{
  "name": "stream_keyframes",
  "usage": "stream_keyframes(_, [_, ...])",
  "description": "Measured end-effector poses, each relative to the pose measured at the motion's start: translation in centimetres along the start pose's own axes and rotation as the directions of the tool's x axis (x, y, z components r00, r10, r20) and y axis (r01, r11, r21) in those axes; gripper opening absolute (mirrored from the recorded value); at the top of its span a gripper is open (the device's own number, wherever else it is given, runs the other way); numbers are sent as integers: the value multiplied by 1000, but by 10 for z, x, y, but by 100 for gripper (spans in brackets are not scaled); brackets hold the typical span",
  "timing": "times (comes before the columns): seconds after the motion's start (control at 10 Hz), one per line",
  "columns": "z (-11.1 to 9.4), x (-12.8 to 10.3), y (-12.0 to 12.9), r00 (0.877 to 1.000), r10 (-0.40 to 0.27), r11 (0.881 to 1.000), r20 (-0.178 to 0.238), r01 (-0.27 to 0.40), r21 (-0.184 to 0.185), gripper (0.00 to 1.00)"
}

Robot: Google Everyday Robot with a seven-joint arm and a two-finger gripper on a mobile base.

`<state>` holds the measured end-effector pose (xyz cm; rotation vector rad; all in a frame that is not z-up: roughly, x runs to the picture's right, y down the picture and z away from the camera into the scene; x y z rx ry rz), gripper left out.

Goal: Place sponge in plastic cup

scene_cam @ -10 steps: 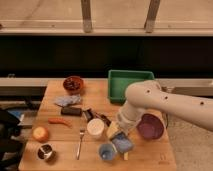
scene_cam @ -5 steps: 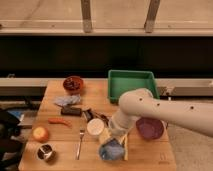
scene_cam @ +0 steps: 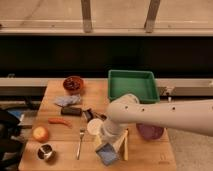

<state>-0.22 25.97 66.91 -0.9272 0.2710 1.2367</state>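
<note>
Since half a second ago your arm has swung lower and left, and the gripper (scene_cam: pixel 111 145) now hangs over the table, hiding the plastic cup. You cannot tell how its fingers stand.

You have one view. It shows a wooden table (scene_cam: pixel 150 155) before a dark wall and pale rails. On it sit a green bin (scene_cam: pixel 132 84), a dark red bowl (scene_cam: pixel 73 83), a grey cloth (scene_cam: pixel 66 101), a white cup (scene_cam: pixel 94 126), a fork (scene_cam: pixel 80 143), a metal cup (scene_cam: pixel 45 151), an orange fruit (scene_cam: pixel 40 133) and a purple dish (scene_cam: pixel 150 132).

The sponge (scene_cam: pixel 107 154) is a blue-grey block, tilted, right under the gripper.
</note>
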Motion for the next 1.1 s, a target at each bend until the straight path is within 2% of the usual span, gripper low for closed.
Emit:
stream_keyframes(0.2, [0,-4,-4,1000,14,1000,6,-14,22,40])
stream_keyframes(0.4, [-3,-9,-10,999,28,999,17,-28,38,55])
stream_keyframes(0.7, [3,-12,-16,999,44,999,17,-45,31,77])
stream_keyframes(0.8, [8,-14,-15,999,45,999,17,-45,22,80])
stream_keyframes(1.1, [11,-17,-13,999,40,999,20,-40,11,80])
